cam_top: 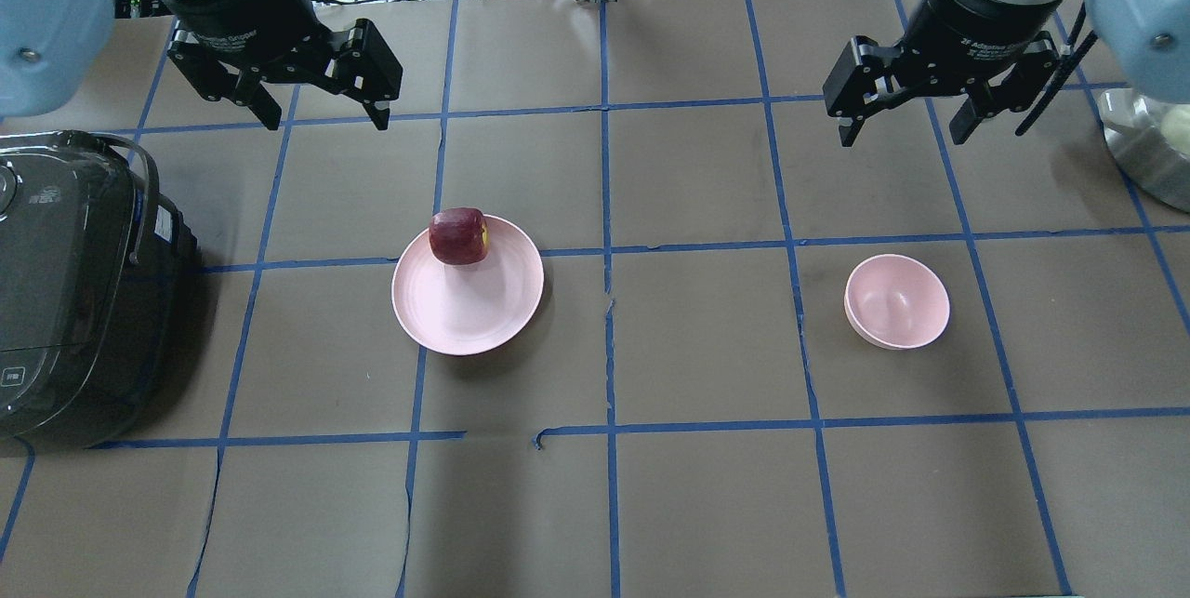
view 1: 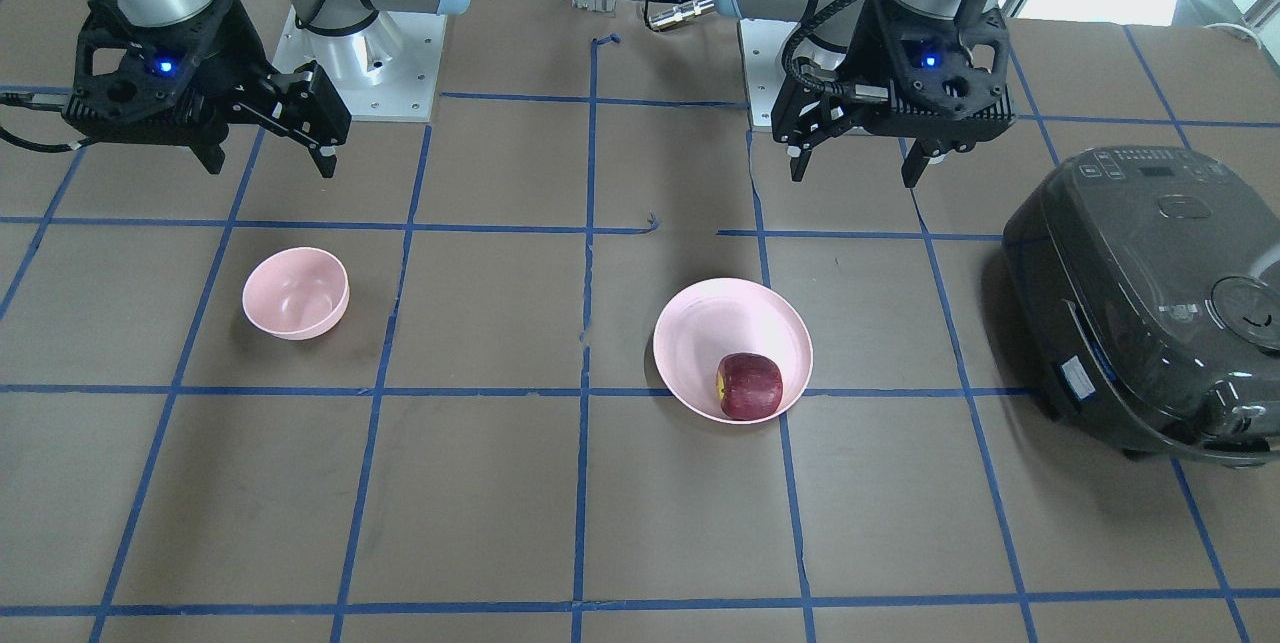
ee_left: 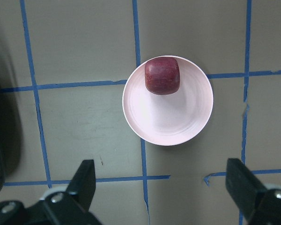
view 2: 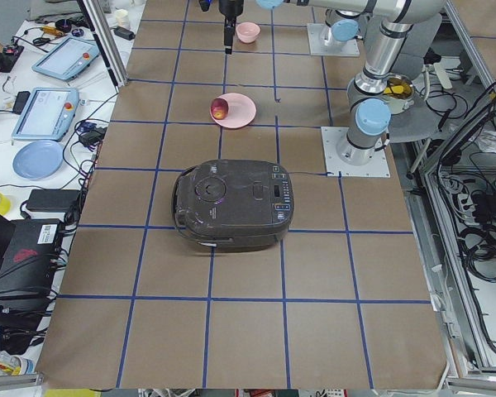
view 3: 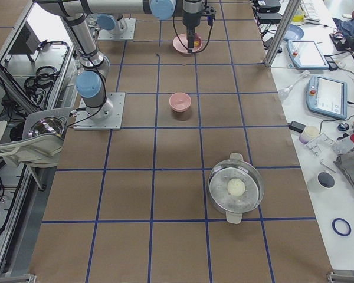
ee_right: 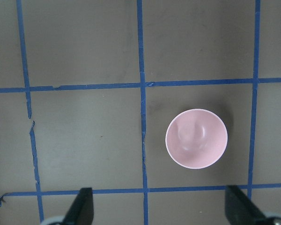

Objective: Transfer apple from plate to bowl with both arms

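Note:
The dark red apple (cam_top: 457,236) lies at the far edge of the pale pink plate (cam_top: 474,300); both also show in the front view, apple (view 1: 749,386) and plate (view 1: 700,338), and in the left wrist view, apple (ee_left: 162,75) and plate (ee_left: 171,122). The small pink bowl (cam_top: 897,300) stands empty to the right, and shows in the front view (view 1: 296,292) and right wrist view (ee_right: 195,138). My left gripper (cam_top: 325,119) hangs open and empty high above the table, beyond the plate. My right gripper (cam_top: 906,128) hangs open and empty, beyond the bowl.
A dark grey rice cooker (cam_top: 65,291) stands at the table's left end. A steel pot (cam_top: 1148,147) with a white ball in it sits at the right edge. The brown table has a blue tape grid (cam_top: 609,245).

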